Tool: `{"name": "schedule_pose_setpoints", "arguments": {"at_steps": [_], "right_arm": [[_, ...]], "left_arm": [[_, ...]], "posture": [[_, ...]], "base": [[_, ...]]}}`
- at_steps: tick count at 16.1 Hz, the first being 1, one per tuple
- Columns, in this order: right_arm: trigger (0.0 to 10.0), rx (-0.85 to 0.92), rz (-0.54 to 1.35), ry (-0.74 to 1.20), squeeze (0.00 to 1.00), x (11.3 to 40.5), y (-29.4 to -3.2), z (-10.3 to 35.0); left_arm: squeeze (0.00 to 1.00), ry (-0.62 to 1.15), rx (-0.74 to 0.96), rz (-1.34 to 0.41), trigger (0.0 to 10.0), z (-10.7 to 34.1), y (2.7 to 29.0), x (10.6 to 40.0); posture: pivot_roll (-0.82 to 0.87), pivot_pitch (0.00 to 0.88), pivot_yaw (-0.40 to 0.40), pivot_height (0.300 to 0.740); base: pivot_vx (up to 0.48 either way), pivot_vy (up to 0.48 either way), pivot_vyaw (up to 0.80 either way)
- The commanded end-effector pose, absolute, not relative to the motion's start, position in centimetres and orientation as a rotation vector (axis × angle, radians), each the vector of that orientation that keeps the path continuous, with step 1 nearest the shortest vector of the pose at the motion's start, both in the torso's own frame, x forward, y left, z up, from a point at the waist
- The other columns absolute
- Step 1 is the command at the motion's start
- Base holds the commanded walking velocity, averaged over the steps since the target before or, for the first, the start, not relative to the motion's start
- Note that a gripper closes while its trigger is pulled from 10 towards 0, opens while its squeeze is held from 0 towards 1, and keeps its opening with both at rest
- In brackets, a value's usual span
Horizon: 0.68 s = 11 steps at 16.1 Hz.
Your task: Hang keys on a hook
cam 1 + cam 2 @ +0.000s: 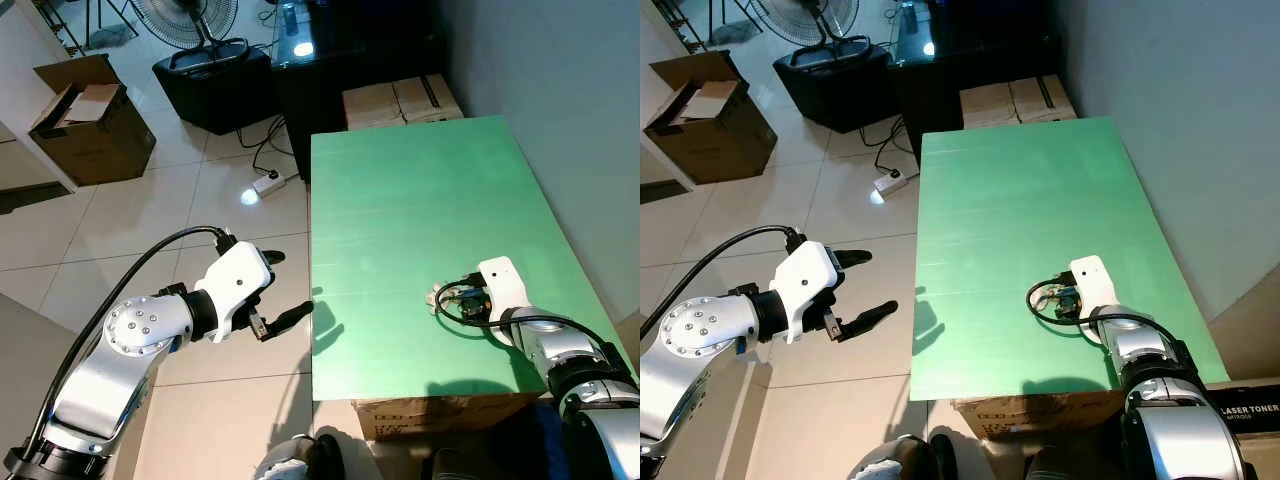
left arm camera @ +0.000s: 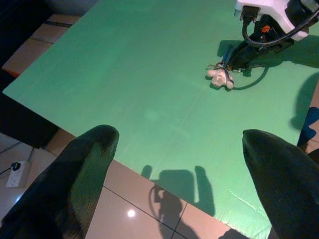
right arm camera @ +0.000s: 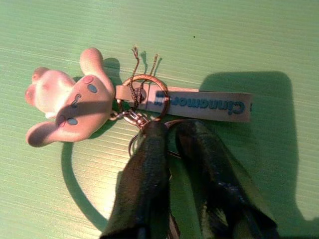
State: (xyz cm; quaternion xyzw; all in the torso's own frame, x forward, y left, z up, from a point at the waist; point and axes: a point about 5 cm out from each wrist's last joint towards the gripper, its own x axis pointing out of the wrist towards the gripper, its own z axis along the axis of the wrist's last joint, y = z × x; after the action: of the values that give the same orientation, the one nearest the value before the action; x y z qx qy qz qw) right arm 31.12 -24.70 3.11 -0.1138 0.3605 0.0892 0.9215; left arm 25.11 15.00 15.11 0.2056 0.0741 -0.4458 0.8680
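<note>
- Left eye view: a green table (image 1: 420,230) takes up the middle, standing on a pale tiled floor (image 1: 150,220) beside a grey wall (image 1: 570,100).
- Beyond the table's far end are a black cabinet (image 1: 340,50), a floor fan (image 1: 195,20) and an open cardboard box (image 1: 90,120); a power strip (image 1: 268,183) lies on the tiles.
- The left gripper (image 1: 285,290) hangs over the floor just off the table's left edge, its two black fingers (image 2: 75,174) spread wide and holding nothing.
- The right gripper (image 3: 172,134) is down on the table near the front right corner, its fingertips drawn close together at the metal ring (image 3: 144,94) of the keys (image 2: 221,77); they seem to pinch the small clasp there, though how firmly cannot be judged.
- The keys lie flat on the green surface: a pale pink bunny charm (image 3: 67,102) and a strap (image 3: 204,105) with blue lettering.
</note>
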Motion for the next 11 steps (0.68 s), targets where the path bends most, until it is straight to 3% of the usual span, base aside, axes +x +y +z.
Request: {"name": "schedule_pose_setpoints", "arguments": {"at_steps": [1,11], "right_arm": [[0.0,-0.229,0.187,0.820,0.00,30.19,-24.68,1.97],[0.0,-0.206,0.158,0.758,0.00,31.11,-24.38,2.86]], "left_arm": [[0.00,0.166,0.436,-0.931,10.0,15.06,15.13,25.01],[0.00,0.154,0.441,-0.907,10.0,14.79,14.97,25.46]], "posture": [[0.01,0.130,0.192,0.740],[-0.01,0.106,0.172,0.740]], "base": [[0.000,0.000,0.00],[0.000,0.000,0.00]]}}
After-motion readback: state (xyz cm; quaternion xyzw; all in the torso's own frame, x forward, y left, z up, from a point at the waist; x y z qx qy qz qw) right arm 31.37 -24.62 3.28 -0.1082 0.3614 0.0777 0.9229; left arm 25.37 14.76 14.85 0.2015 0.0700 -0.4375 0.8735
